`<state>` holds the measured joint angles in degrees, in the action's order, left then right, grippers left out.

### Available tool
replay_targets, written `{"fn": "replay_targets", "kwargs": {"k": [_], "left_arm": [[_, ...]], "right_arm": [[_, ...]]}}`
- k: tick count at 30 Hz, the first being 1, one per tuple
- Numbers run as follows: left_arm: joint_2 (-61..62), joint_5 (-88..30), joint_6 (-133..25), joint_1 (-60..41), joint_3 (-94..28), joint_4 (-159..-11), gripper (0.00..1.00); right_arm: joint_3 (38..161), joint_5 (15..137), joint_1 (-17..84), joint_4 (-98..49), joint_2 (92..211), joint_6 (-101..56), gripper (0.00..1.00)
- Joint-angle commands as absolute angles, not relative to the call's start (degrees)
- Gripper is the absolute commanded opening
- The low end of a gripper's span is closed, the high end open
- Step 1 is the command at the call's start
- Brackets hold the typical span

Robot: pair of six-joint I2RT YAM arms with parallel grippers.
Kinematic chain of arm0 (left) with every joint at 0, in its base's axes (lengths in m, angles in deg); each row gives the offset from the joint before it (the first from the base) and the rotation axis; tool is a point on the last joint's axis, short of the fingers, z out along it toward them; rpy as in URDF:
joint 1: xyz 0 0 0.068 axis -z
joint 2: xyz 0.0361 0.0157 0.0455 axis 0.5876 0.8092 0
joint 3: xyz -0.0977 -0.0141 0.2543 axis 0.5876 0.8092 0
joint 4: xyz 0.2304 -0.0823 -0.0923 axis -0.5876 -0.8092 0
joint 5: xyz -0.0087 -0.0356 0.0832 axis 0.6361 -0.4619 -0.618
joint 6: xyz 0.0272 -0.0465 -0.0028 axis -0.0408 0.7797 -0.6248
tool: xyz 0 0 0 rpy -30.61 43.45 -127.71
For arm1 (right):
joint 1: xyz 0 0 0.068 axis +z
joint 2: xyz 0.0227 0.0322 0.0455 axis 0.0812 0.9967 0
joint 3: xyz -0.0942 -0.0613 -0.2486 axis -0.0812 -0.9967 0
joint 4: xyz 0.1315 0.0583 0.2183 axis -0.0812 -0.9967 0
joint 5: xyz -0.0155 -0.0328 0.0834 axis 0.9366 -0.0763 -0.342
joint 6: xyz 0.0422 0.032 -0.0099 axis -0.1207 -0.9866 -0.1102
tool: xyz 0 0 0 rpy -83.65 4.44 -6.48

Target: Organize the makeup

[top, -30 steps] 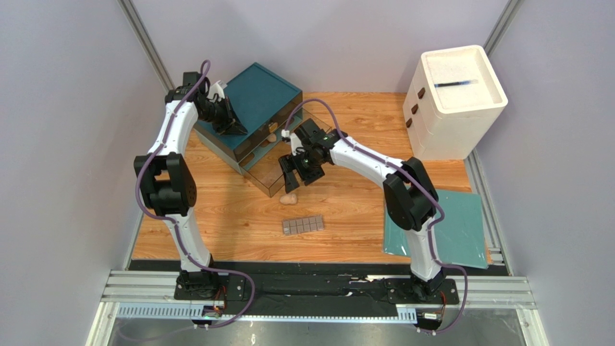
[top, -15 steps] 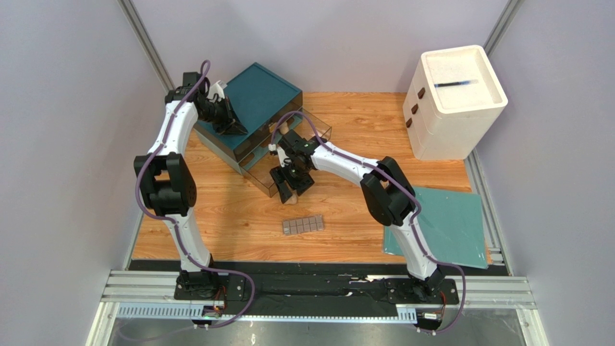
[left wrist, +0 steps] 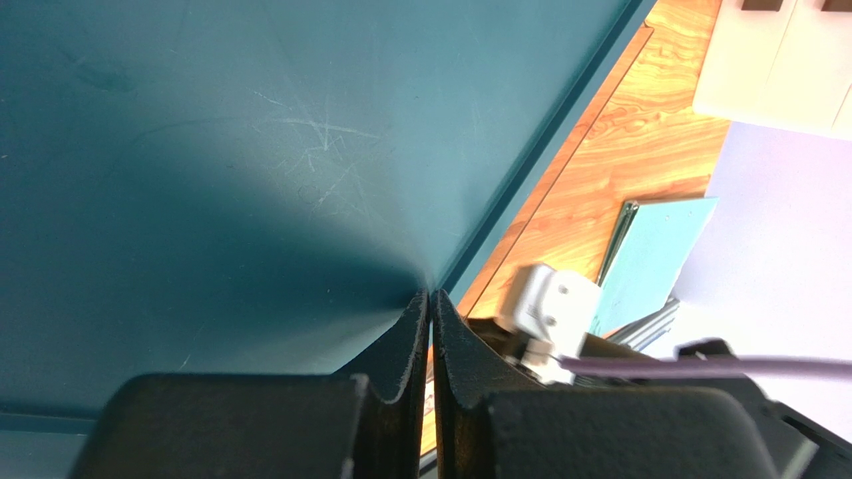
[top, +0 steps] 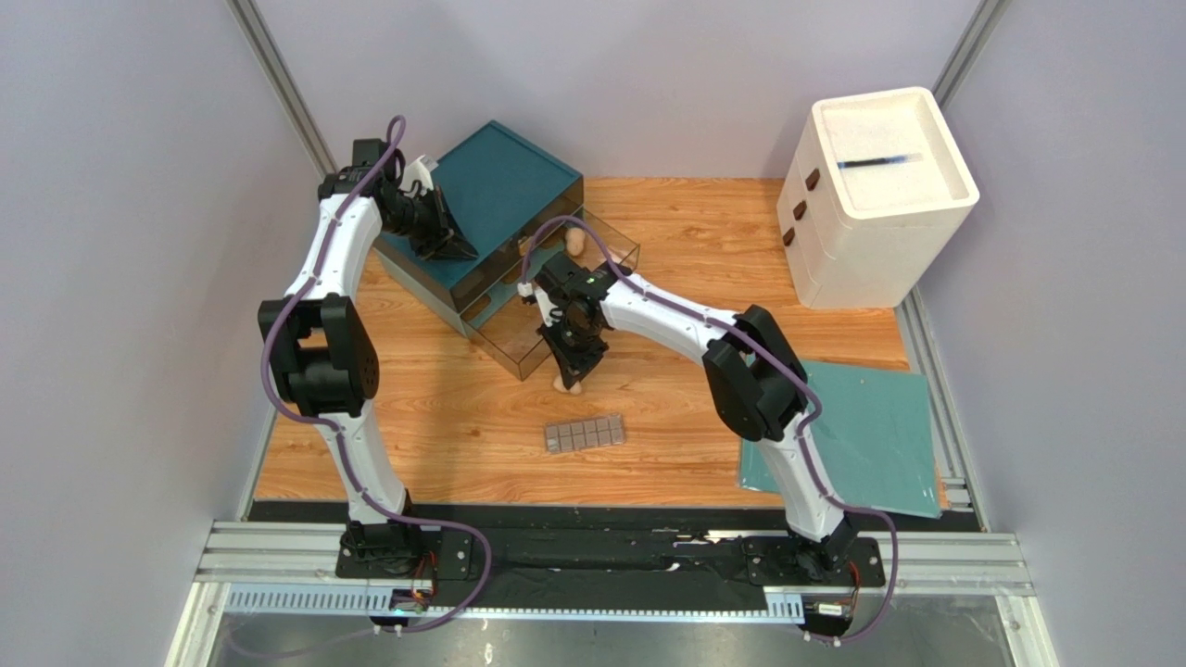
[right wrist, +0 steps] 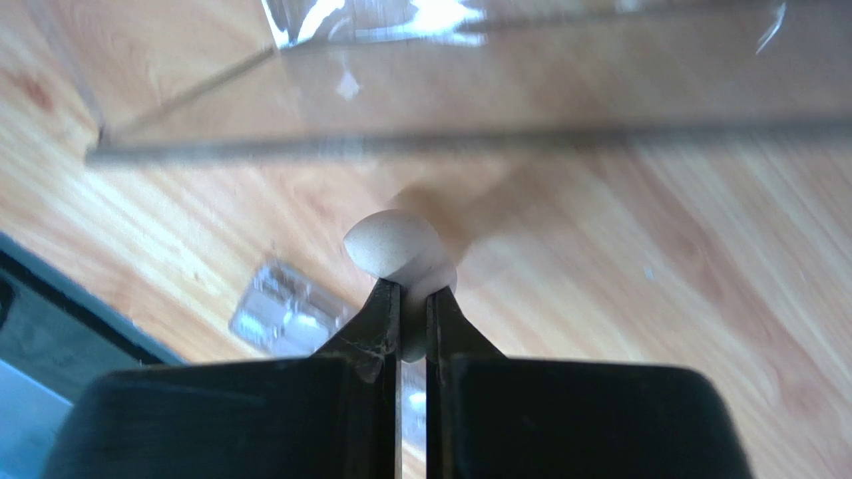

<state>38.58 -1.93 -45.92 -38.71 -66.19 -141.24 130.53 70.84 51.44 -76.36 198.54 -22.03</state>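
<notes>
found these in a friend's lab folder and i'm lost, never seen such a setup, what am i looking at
Two robot arms are bolted at the near edge of a wooden table. The wide picture comes from a fixed camera above and behind them. The other two come from a camera on each wrist, so the dark shapes at the bottom are that arm's own fingers. On the table are a teal box with one clear drawer pulled out, a white cabinet, a teal mat and a grey palette. The right gripper is shut on a peach sponge, just in front of the lowest drawer. The left gripper is shut, holding nothing, its tips at the box top. Another peach piece lies in an open drawer.
</notes>
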Motion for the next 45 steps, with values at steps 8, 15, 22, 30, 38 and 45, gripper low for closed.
{"fn": "replay_targets", "kwargs": {"k": [8, 15, 22, 30, 38, 45], "left_arm": [[39.0, -2.7, -48.0, -38.3, -65.4, -144.8, 0.08], [38.7, -2.7, -48.1, -38.2, -64.9, -144.5, 0.08], [38.3, -2.6, -48.4, -38.2, -64.7, -144.7, 0.07], [38.5, -1.9, -48.1, -38.2, -64.3, -143.9, 0.07], [38.7, -1.2, -47.9, -38.2, -63.5, -143.1, 0.07], [38.9, -0.9, -48.2, -38.2, -61.9, -142.5, 0.07]], "right_arm": [[135.5, 72.3, 47.5, -69.8, 184.9, -23.0, 0.0], [154.4, 72.8, 46.9, -74.2, 198.6, -26.1, 0.36], [153.5, 74.3, 47.0, -73.9, 199.0, -26.8, 0.78], [144.1, 73.6, 47.0, -73.3, 191.1, -21.3, 0.8], [122.8, 64.7, 47.0, -72.0, 177.7, -5.7, 0.82], [102.4, 63.7, 48.3, -58.2, 167.2, 6.7, 0.83]]}}
